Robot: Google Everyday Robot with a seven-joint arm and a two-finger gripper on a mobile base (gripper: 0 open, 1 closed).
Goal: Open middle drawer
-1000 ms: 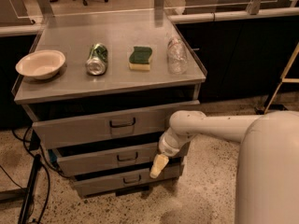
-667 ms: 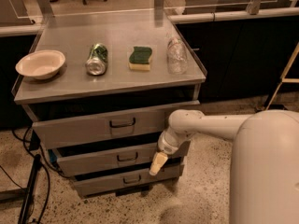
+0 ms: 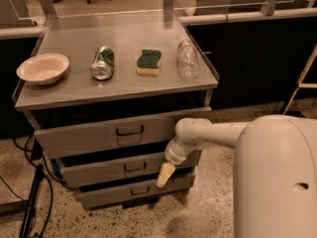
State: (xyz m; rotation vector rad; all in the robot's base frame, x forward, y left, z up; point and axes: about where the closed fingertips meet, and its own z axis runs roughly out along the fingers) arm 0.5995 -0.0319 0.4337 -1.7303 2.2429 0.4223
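Note:
The middle drawer point(image 3: 99, 171) is a low grey metal front with a small dark loop handle point(image 3: 134, 168) at its centre. It sits between a taller top drawer point(image 3: 84, 136) and a smaller bottom drawer point(image 3: 109, 194). A dark gap shows above its front. My gripper point(image 3: 165, 175) hangs from the white arm point(image 3: 208, 133), pointing down in front of the right part of the middle drawer. It is to the right of the handle and just below its level, apart from it.
On the cabinet top point(image 3: 124, 38) lie a cream bowl point(image 3: 43, 67), a crushed can point(image 3: 102, 63), a green and yellow sponge point(image 3: 149, 62) and a clear plastic bottle point(image 3: 187, 58). My white body point(image 3: 277, 177) fills the lower right. Cables point(image 3: 29, 197) trail on the floor at left.
The gripper and forearm have shifted slightly left, closer to the middle drawer's handle. The drawers have not moved.

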